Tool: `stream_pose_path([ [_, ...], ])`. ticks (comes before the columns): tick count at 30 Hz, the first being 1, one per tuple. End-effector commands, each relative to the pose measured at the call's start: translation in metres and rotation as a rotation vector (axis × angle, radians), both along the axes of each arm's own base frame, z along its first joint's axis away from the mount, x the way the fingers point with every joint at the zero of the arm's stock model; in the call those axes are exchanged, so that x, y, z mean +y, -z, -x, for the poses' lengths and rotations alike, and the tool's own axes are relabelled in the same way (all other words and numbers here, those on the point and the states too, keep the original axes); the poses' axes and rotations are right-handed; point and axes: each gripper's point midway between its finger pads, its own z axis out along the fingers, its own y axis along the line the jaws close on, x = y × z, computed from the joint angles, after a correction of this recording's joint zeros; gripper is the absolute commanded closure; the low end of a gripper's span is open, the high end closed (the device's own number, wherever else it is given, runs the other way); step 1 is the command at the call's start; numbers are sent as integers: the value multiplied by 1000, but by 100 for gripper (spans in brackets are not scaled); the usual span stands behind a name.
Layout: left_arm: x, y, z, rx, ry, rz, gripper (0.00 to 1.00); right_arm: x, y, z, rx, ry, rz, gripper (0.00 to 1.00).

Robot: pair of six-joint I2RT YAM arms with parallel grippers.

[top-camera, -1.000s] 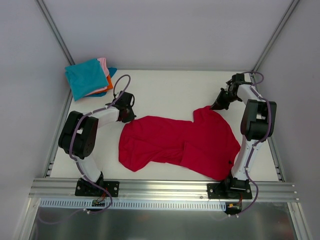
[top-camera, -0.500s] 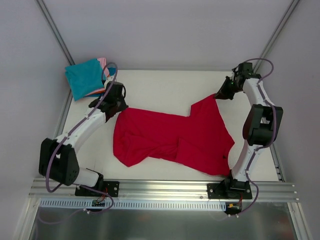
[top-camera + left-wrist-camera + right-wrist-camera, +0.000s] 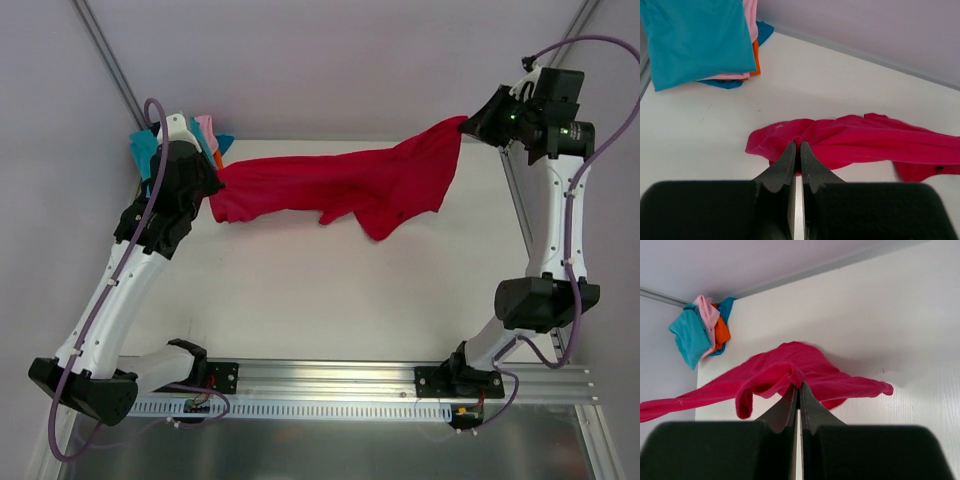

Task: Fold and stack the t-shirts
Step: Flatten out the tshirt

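Observation:
The large red t-shirt (image 3: 340, 182) hangs stretched in the air between both arms, above the far part of the table. My left gripper (image 3: 212, 183) is shut on its left end (image 3: 790, 137). My right gripper (image 3: 468, 122) is shut on its right end (image 3: 790, 372), raised high at the back right. The shirt sags in the middle with a flap hanging down (image 3: 385, 222). In the back left corner lies a folded pile of t-shirts (image 3: 695, 40), teal on top with pink, orange and blue beneath, partly hidden behind the left arm in the top view.
The white table (image 3: 330, 290) has metal frame posts at its back corners and a rail along the near edge (image 3: 330, 378). Grey walls close in the back and sides. The left arm's forearm (image 3: 120, 280) leans over the table's left side.
Both grippers have lifted the red t-shirt off the table and pulled apart and toward the back. The shirt went from lying crumpled on the table to hanging stretched between them.

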Motion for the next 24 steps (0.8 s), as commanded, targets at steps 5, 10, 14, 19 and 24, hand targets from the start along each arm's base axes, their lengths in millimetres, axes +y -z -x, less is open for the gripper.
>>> stream_pose_path([
  [5,25,-58,33,-109,-28,-56,100,-5,-107,61,-244,51,8,99],
  [10,38,-115,69,-224,-26,-40,100,0,-152,117,-378,62,17,100],
  [14,52,-163,118,-351,-14,6,100,7,-189,175,-501,75,29,99],
  [19,57,-185,170,-424,44,57,100,9,-221,260,-665,133,53,99],
  [24,61,-190,210,-464,87,110,100,7,-234,314,-767,194,64,99],
])
